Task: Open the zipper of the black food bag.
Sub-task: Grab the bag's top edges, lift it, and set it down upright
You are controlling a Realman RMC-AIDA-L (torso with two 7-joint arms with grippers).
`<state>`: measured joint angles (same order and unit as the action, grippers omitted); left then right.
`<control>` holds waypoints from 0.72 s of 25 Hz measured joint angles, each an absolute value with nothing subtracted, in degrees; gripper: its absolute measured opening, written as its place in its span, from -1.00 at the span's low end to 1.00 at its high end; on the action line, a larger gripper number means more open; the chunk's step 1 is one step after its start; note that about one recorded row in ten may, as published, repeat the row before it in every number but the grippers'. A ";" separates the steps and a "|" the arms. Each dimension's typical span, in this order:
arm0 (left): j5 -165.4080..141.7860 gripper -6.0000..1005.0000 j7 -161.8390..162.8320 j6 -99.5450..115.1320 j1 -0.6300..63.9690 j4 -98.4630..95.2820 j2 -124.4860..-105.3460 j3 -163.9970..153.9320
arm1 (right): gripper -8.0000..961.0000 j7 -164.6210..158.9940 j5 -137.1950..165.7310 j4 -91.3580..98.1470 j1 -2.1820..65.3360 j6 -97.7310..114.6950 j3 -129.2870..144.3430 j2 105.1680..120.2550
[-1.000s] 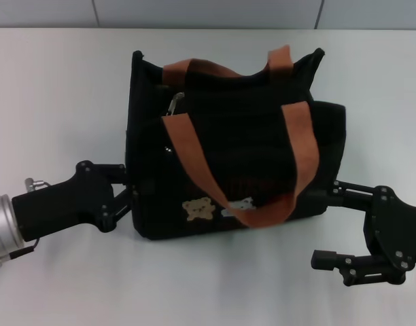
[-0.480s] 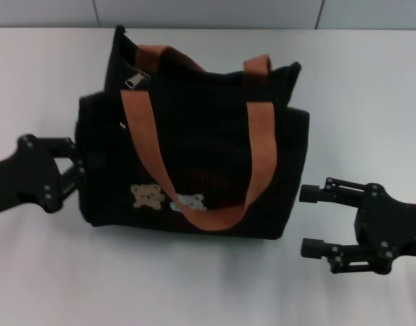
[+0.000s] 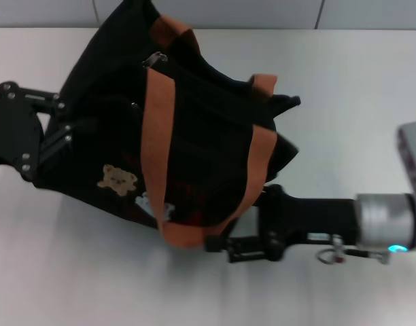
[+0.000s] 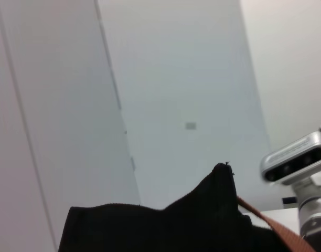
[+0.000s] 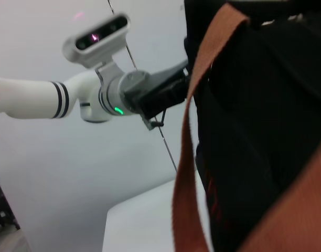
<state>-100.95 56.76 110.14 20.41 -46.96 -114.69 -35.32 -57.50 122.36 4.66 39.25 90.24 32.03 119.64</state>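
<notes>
The black food bag (image 3: 208,149) hangs tilted over the white table, its left end raised. Its orange-brown straps (image 3: 157,136) drape across the front, and a tan bear patch (image 3: 117,179) shows low on the left. The zipper's silver pull tab (image 3: 153,60) sits near the top left of the bag. My left gripper (image 3: 58,132) is shut on the bag's left side. My right gripper (image 3: 225,246) presses against the lower right of the bag, beside the strap loop. Up close, the right wrist view holds the bag (image 5: 265,105) and one strap (image 5: 189,131).
The white table (image 3: 92,272) runs under and around the bag, with a grey wall behind it. The left wrist view shows the bag's top edge (image 4: 176,226) and the right arm's camera (image 4: 294,163). The left arm (image 5: 113,94) shows in the right wrist view.
The bag has moved left, then risen and tilted with my left gripper. My right gripper has turned and closed in from the right against the bag's lower right.
</notes>
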 joint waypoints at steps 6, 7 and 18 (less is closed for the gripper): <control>-100.71 -0.79 57.09 112.58 23.41 -49.81 -115.36 -35.77 | 0.75 -55.54 122.36 -6.66 48.94 84.48 29.93 119.96; -100.72 -0.79 56.92 112.72 23.72 -50.13 -115.56 -35.94 | 0.75 -55.22 122.55 -8.08 50.14 84.07 29.93 119.97; -106.25 -0.79 53.30 111.88 23.63 -50.21 -116.38 -37.60 | 0.75 -62.86 130.05 6.73 38.97 102.44 30.67 119.23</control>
<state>-106.25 53.30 111.88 23.63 -50.21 -116.38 -37.60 -62.86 130.05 6.73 38.97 102.44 30.67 119.23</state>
